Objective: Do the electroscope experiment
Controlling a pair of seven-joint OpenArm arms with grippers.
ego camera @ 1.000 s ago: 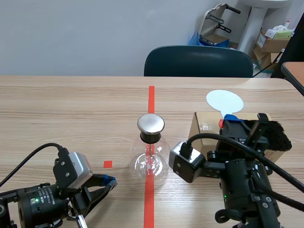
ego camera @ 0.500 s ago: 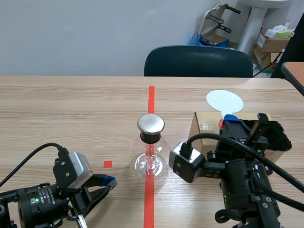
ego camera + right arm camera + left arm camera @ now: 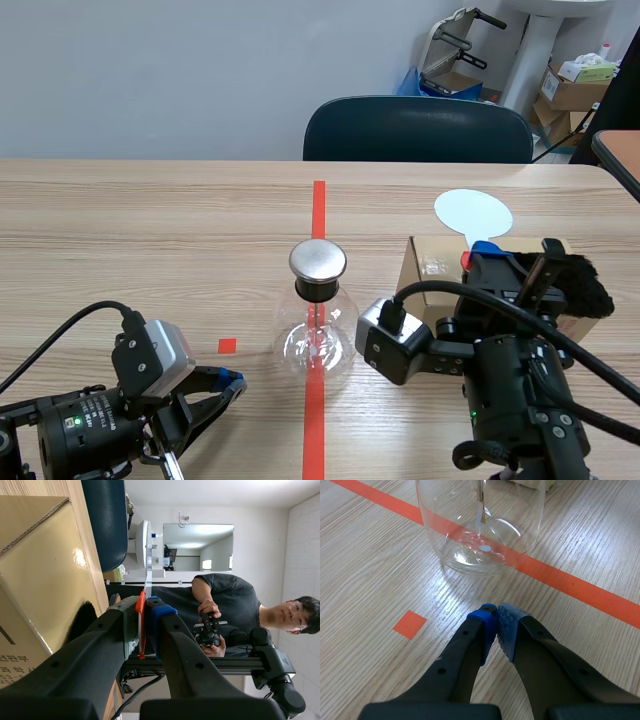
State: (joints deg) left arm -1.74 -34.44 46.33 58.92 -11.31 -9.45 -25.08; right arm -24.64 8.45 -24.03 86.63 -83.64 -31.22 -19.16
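Observation:
The electroscope (image 3: 316,335), a clear glass flask with a round metal cap (image 3: 318,261), stands on the red tape line at mid-table. In the left wrist view the flask (image 3: 480,525) is just ahead of my left gripper (image 3: 496,617), whose blue pads touch with nothing between them; a thin foil strip (image 3: 481,505) hangs inside. That left gripper (image 3: 232,382) lies low on the table left of the flask. My right gripper (image 3: 478,250) is raised over a cardboard box (image 3: 430,265), shut on the red handle (image 3: 141,625) of a white disc paddle (image 3: 472,213).
A black fur piece (image 3: 585,285) lies on the box's right end. A dark chair (image 3: 418,128) stands behind the table's far edge. In the right wrist view a person (image 3: 220,605) in a dark shirt holds a controller beyond the box (image 3: 45,570).

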